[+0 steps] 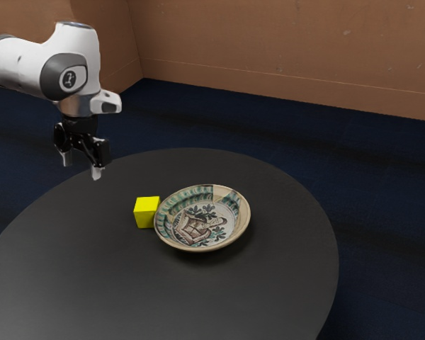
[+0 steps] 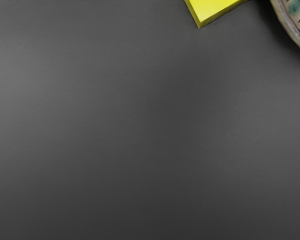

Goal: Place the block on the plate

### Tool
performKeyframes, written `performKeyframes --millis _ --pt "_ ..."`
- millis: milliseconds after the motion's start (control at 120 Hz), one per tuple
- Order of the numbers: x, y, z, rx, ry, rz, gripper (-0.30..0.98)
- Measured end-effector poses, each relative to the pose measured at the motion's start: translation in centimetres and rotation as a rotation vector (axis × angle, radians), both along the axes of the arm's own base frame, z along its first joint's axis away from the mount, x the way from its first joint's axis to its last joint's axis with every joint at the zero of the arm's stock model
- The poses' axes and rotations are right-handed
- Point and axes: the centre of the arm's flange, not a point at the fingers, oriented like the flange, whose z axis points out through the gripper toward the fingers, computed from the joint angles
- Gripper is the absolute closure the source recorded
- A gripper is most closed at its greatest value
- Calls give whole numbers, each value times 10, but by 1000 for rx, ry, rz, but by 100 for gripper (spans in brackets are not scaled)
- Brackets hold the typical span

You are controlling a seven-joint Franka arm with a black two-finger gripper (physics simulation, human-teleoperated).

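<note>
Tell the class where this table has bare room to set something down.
The table is bare nearer the exterior camera than plate and block, and from block to the exterior view's left rim. It is crowded between block and plate.

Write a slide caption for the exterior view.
Open black two-finger gripper above a round dark table, yellow cube beside patterned ceramic plate.

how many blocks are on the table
1: the yellow block sits on the dark round table, beside the patterned plate, on its side toward the exterior view's left.
</note>
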Motion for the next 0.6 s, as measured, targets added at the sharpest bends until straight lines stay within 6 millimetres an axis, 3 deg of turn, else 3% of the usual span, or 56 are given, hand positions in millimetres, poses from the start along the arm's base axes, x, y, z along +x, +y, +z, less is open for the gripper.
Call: performKeyframes --millis 117,325,525,600 --pt "18 -1 -35 -41 12 -98 0" --pt "47 -6 -76 -107 -63 -231 0" --pt "57 4 -97 -129 -79 -341 0" --pt "61 5 -116 -137 -52 -389 0"
